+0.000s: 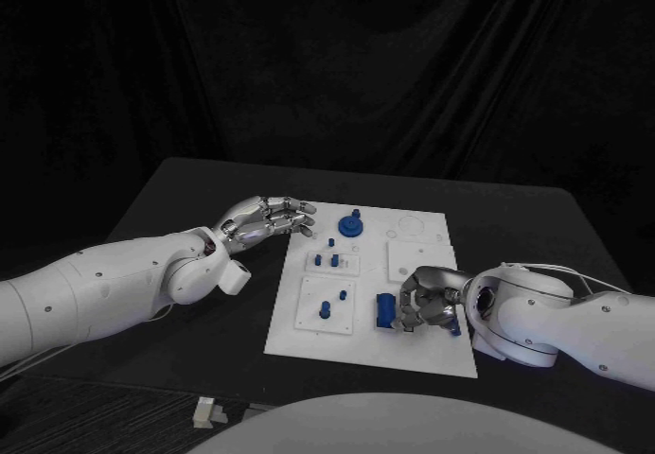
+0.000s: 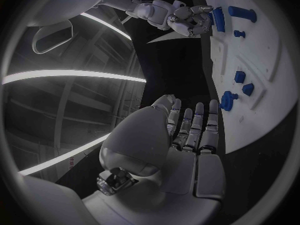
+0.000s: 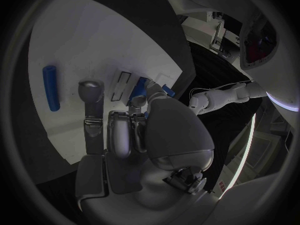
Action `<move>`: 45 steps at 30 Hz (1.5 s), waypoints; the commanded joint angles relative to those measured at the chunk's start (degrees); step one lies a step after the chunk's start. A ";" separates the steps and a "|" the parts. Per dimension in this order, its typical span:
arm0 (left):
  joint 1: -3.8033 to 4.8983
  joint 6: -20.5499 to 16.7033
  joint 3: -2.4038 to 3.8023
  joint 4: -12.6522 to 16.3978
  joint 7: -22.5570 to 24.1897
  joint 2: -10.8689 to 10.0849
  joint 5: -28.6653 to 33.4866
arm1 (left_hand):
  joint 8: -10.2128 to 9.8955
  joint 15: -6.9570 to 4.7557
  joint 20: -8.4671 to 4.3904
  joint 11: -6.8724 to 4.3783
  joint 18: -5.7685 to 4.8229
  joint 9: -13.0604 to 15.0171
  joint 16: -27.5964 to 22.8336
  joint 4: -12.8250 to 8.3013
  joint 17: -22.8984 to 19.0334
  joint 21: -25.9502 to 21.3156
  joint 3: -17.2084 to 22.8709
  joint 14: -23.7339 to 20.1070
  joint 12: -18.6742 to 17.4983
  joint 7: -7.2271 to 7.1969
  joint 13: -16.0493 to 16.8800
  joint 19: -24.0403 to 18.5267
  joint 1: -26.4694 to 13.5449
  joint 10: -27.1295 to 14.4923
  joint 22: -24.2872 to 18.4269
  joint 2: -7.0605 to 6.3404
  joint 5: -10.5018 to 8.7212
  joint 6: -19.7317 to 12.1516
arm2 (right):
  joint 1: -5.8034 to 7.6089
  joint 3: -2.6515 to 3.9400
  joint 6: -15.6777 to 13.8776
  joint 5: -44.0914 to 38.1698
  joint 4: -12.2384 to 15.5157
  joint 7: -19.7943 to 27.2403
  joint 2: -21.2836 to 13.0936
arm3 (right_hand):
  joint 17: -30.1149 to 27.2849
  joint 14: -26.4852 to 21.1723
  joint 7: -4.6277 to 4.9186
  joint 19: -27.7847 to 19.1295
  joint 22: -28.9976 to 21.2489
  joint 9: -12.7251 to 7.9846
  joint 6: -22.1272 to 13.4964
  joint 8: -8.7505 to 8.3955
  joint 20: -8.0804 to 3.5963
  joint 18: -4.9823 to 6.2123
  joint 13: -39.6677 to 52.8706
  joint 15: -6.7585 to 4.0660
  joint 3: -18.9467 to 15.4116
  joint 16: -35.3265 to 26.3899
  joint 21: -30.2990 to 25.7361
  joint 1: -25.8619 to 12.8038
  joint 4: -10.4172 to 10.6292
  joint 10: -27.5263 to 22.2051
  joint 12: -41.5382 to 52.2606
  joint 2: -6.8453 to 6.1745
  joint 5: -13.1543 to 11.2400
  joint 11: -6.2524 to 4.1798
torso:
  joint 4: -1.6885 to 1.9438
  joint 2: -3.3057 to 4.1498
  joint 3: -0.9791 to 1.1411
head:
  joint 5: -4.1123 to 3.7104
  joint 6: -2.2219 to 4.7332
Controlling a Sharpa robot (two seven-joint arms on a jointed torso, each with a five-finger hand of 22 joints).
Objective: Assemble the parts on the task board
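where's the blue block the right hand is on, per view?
Head view: blue block on the task board, near its front edge, at the right hand.
Left wrist view: blue block beside the right hand.
Right wrist view: blue block just beyond the fingertips.
Shared landmark: the white task board.
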 commanded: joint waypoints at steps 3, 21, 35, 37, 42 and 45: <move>-0.08 0.75 0.06 0.13 0.48 0.14 0.16 | -0.33 0.30 0.24 0.38 0.49 -0.05 -0.28 -0.09 0.05 0.36 0.33 0.05 -0.34 0.48 -0.05 0.02 -0.25 -0.11 0.00 0.44 0.25 0.10 | -0.14 0.05 -0.13 -0.60 -0.18 -1.28 0.05 | 7.62 4.70 -0.01 2.45 5.10 2.50 1.12 1.23 -0.21 -0.14 15.09 -0.31 -0.07 0.23 -0.12 -0.94 -0.13 5.95 0.15 -0.70 -8.57 -0.14 | 0.02 -0.03 -0.01 | -0.10 0.00; -0.10 0.69 0.06 0.13 0.39 -0.08 0.16 | -0.34 0.40 0.27 0.50 0.43 -0.10 -0.26 -0.21 0.07 0.37 0.67 0.11 -0.36 0.52 -0.09 0.01 -0.39 -0.03 0.03 0.45 0.27 0.12 | 0.17 0.10 -6.10 -0.60 2.01 0.17 -4.14 | 9.66 5.06 0.23 2.84 5.59 -6.83 -2.89 -12.40 -0.29 -0.45 15.09 -0.21 -4.32 0.99 2.30 -14.03 8.12 5.95 0.15 -1.72 -17.90 0.02 | 0.10 -0.13 -0.04 | -0.27 0.00; -0.10 0.07 0.06 -0.24 0.54 0.18 0.16 | -0.25 0.34 0.25 0.60 0.48 -0.12 -0.23 -0.39 0.09 0.53 1.04 0.18 -0.30 0.62 -0.12 0.26 -0.58 0.25 0.15 0.33 0.27 0.32 | 4.43 0.04 -5.62 6.32 4.19 0.83 -12.70 | -42.49 -29.94 5.44 -26.22 -13.29 -47.73 -0.58 -46.75 9.76 2.46 -21.42 9.77 -8.60 -35.16 -31.39 -15.92 8.13 -39.14 -42.79 1.45 -4.62 9.23 | -0.16 -0.05 -0.08 | -0.29 0.00; -0.10 0.08 0.06 -0.26 0.48 0.16 0.16 | -0.25 0.33 0.25 0.60 0.48 -0.12 -0.24 -0.40 0.09 0.54 1.05 0.17 -0.30 0.63 -0.12 0.26 -0.59 0.26 0.15 0.32 0.27 0.33 | 4.52 0.02 -4.93 7.92 4.03 1.92 -13.39 | -43.04 -32.44 4.70 -29.16 -18.41 -49.94 -1.36 -47.58 11.57 2.67 -26.05 11.38 -8.46 -37.60 -31.36 -15.79 8.12 -41.56 -46.56 0.31 -4.83 10.99 | -0.20 -0.05 -0.03 | -0.24 0.00; -0.10 -0.03 0.06 -0.46 0.44 0.19 0.16 | -0.25 0.33 0.25 0.61 0.48 -0.12 -0.24 -0.40 0.08 0.54 1.08 0.17 -0.30 0.63 -0.12 0.27 -0.60 0.27 0.15 0.32 0.28 0.34 | 4.63 -0.07 -1.93 12.26 3.09 7.12 -14.83 | -39.87 -41.81 2.61 -33.97 -33.21 -55.27 -3.85 -47.40 14.41 2.84 -30.83 13.93 -7.63 -38.66 -31.20 -11.42 6.35 -50.27 -42.95 -1.20 -4.57 13.31 | 0.10 -0.11 -0.03 | -0.43 0.00; -0.10 -0.05 0.06 -0.56 0.41 0.22 0.16 | -0.24 0.32 0.25 0.61 0.48 -0.12 -0.24 -0.42 0.08 0.54 1.10 0.17 -0.30 0.64 -0.12 0.27 -0.61 0.28 0.16 0.32 0.28 0.35 | 4.65 -0.10 -0.87 13.31 2.72 9.52 -15.33 | -35.80 -49.08 1.78 -29.62 -36.09 -56.85 -4.85 -46.64 13.69 2.82 -29.63 14.10 -8.82 -33.03 -30.79 -9.32 3.58 -56.23 -36.32 -0.26 -4.13 13.37 | -0.02 -0.06 -0.05 | -0.33 0.00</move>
